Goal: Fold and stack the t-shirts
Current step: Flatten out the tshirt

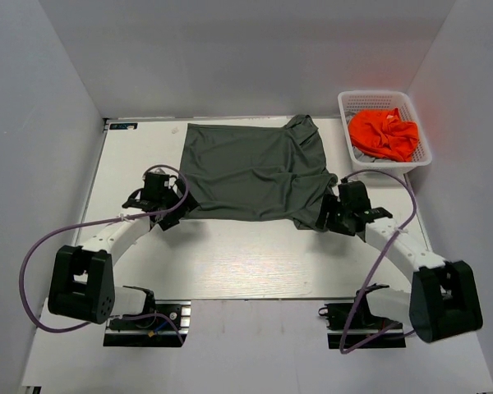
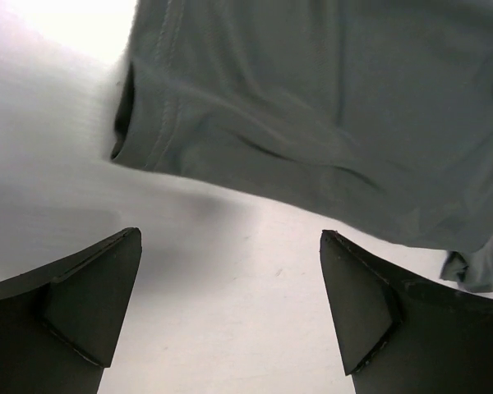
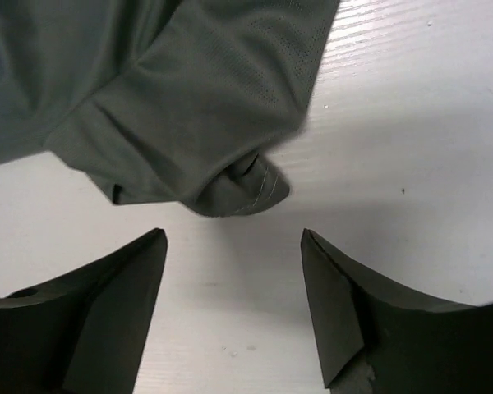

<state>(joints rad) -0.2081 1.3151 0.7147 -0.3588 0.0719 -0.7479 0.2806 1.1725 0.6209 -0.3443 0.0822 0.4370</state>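
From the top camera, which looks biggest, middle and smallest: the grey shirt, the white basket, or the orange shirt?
1. grey shirt, spread flat
2. white basket
3. orange shirt, bunched inside the basket

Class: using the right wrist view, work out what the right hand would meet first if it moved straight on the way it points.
Most likely the dark olive-grey t-shirt: its bunched corner lies just ahead of the open right hand, on the table. Height above the cloth is unclear.
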